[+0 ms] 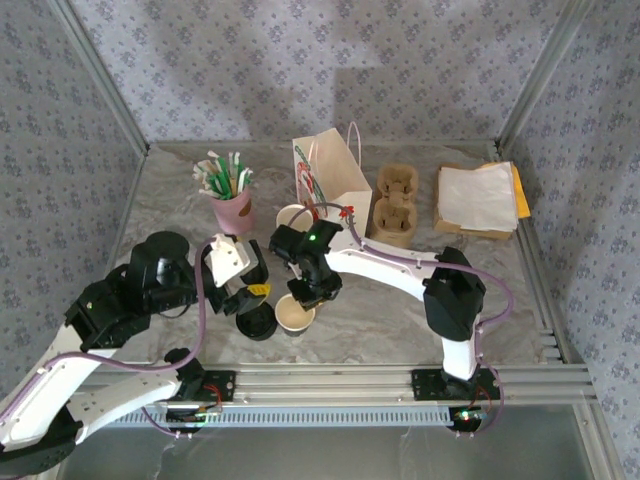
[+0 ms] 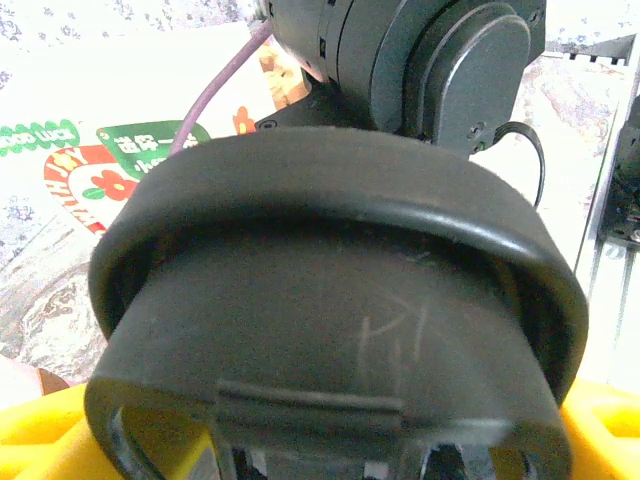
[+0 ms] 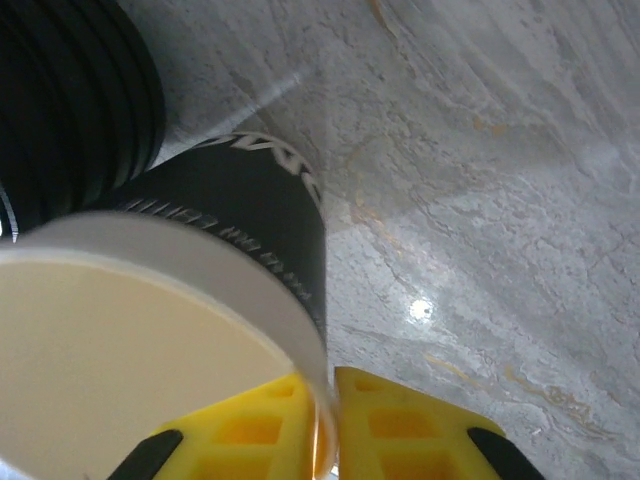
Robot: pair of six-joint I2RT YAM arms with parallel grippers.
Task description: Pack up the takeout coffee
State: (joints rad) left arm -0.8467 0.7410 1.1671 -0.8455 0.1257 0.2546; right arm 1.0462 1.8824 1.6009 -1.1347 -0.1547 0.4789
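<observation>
The takeout coffee cup [image 1: 294,317] stands lidless on the table, with a cream inside, a white rim and a dark wall [image 3: 250,220]. My right gripper [image 3: 332,400] is shut on its rim, one yellow finger inside the cup and one outside; it sits just above the cup [image 1: 312,290] in the top view. The round black lid [image 2: 330,300] is held close to the left wrist camera. My left gripper [image 2: 330,440] is shut on it, just left of the cup [image 1: 255,293], with yellow fingers [image 2: 50,430] on both sides of the lid.
A ribbed black stack of lids [image 3: 70,100] stands right beside the cup. Behind are a pink cup of straws [image 1: 232,205], a stack of cream cups [image 1: 292,217], a printed paper bag [image 1: 330,175], cardboard cup carriers [image 1: 395,205] and napkins [image 1: 478,197].
</observation>
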